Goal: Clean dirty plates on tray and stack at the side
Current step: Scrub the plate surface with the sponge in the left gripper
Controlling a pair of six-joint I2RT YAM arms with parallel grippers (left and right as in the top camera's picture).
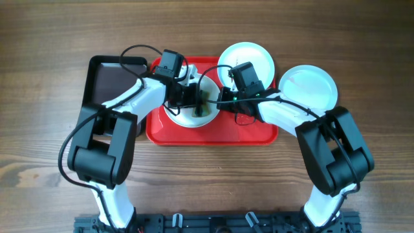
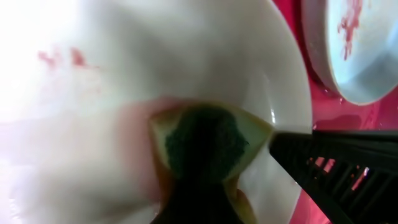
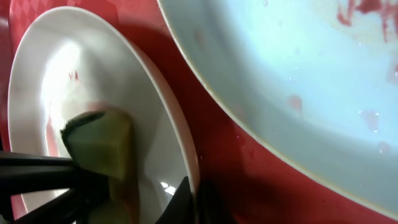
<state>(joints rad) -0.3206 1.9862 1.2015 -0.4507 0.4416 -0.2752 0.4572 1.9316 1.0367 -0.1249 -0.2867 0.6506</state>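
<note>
A white plate [image 1: 189, 116] sits tilted on the red tray [image 1: 213, 134]. My right gripper [image 1: 222, 102] is shut on its right rim; in the right wrist view its fingers [image 3: 194, 198] pinch the rim of this plate [image 3: 93, 74]. My left gripper [image 1: 192, 97] is shut on a yellow sponge with a green pad [image 2: 205, 143] and presses it on the plate's inside [image 2: 155, 56], which shows faint red marks. A second plate [image 1: 249, 55] with red streaks [image 3: 298, 68] lies at the tray's far edge. A third plate [image 1: 310, 87] lies on the table right of the tray.
A dark brown black-rimmed tray [image 1: 110, 81] lies left of the red tray, partly under my left arm. The wooden table [image 1: 207, 181] surrounds both trays. The red tray's floor [image 3: 242, 174] looks wet between the two plates.
</note>
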